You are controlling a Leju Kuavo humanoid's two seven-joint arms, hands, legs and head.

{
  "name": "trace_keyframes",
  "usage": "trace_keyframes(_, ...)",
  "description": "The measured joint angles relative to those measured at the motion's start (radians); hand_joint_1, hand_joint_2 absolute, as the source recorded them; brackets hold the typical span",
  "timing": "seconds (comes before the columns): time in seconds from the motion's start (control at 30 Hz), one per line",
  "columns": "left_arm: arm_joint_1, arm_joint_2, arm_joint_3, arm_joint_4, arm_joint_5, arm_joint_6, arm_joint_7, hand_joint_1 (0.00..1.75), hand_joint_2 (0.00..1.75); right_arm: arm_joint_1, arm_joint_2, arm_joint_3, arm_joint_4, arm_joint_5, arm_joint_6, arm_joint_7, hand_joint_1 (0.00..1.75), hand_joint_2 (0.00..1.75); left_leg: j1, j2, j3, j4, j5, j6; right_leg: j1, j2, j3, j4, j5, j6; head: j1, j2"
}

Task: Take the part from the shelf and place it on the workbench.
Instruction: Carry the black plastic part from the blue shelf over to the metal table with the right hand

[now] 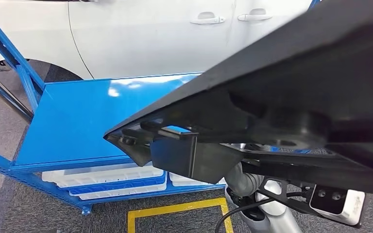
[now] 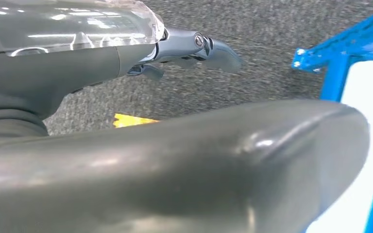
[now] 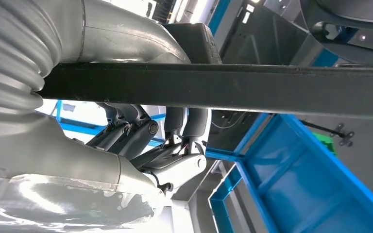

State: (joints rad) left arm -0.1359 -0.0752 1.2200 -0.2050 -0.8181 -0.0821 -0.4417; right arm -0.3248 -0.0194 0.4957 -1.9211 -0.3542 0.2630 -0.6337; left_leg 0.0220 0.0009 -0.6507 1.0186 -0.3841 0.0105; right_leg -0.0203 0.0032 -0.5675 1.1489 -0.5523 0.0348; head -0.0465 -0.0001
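My right hand (image 3: pixel 141 141) clamps the black part (image 1: pixel 272 97) lifted off the blue shelf (image 1: pixel 77 121), left fingers (image 2: pixel 213 48) empty, workbench placement remaining

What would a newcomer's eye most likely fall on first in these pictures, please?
First, the large black part, held up close to the head camera and covering most of the right side. Behind it stands the blue shelf, its top bare, with a white car beyond. In the right wrist view, the right robot hand grips the part's dark edge.
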Motion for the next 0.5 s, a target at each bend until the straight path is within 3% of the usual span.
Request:
trace_keyframes(0.07,0.003,0.0,0.003,0.0,0.001,0.001,0.0,0.0,0.0,-0.009,0.0,0.001,0.0,-0.006,-0.001,0.002,1.61,1.75,-0.001,-0.001,-0.01,0.003,0.013,-0.012,0.003,0.001,0.07,-0.113,0.019,-0.007,0.0,0.0)
trace_keyframes(0.1,0.005,0.0,0.005,0.0,0.002,0.002,0.0,0.0,0.0,-0.012,0.0,0.002,0.0,-0.008,-0.001,0.002,1.61,1.75,-0.001,-0.002,-0.012,0.002,0.021,-0.019,0.007,0.003,0.08,-0.136,0.018,-0.012,0.0,0.0)
trace_keyframes(0.2,0.012,0.0,0.01,0.0,0.002,0.004,0.001,0.0,0.0,-0.015,0.0,0.004,0.002,-0.011,-0.002,0.003,1.61,1.75,0.001,-0.004,-0.019,-0.003,0.032,-0.039,0.009,0.001,0.064,-0.145,0.041,-0.035,0.0,0.0)
trace_keyframes(0.23,0.015,0.0,0.011,0.0,0.002,0.005,0.002,0.0,0.0,-0.017,0.0,0.005,0.003,-0.012,-0.002,0.003,1.61,1.75,0.002,-0.005,-0.028,0.013,0.008,-0.043,0.008,-0.001,0.055,-0.148,0.053,-0.044,0.0,0.0)
trace_keyframes(0.27,0.017,0.0,0.012,0.0,0.002,0.005,0.002,0.0,0.0,-0.018,0.0,0.006,0.004,-0.013,-0.003,0.004,1.61,1.75,0.003,-0.006,-0.041,0.05,-0.036,-0.045,0.007,-0.003,0.043,-0.151,0.065,-0.052,0.0,0.0)
trace_keyframes(0.33,0.018,0.0,0.013,0.0,0.0,0.007,0.005,0.0,0.0,-0.02,0.001,0.008,0.006,-0.018,-0.007,0.01,1.61,1.75,0.003,-0.005,-0.072,0.172,-0.141,-0.049,0.011,-0.006,0.016,-0.15,0.088,-0.061,0.0,0.0)
trace_keyframes(0.37,0.018,0.001,0.013,0.0,-0.002,0.008,0.006,0.0,0.0,-0.02,0.0,0.008,0.007,-0.02,-0.009,0.014,1.61,1.75,0.003,-0.005,-0.08,0.232,-0.17,-0.051,0.013,-0.006,0.002,-0.149,0.099,-0.062,0.0,0.0)
trace_keyframes(0.4,0.018,0.002,0.013,0.0,-0.003,0.009,0.008,0.0,0.0,-0.02,0.0,0.008,0.008,-0.022,-0.011,0.017,1.61,1.75,0.003,-0.005,-0.077,0.271,-0.174,-0.053,0.015,-0.007,-0.013,-0.147,0.11,-0.062,0.0,0.0)
trace_keyframes(0.43,0.018,0.002,0.013,0.0,-0.004,0.009,0.01,0.0,0.0,-0.021,0.0,0.008,0.009,-0.022,-0.013,0.019,1.61,1.75,0.003,-0.005,-0.059,0.278,-0.158,-0.052,0.017,-0.007,-0.028,-0.145,0.12,-0.062,0.0,0.0)
trace_keyframes(0.5,0.017,0.002,0.013,0.0,-0.006,0.009,0.012,0.0,0.0,-0.022,0.0,0.008,0.009,-0.023,-0.014,0.021,1.61,1.75,0.002,-0.005,0.029,0.19,-0.113,-0.045,0.019,-0.007,-0.055,-0.139,0.138,-0.058,0.0,0.0)
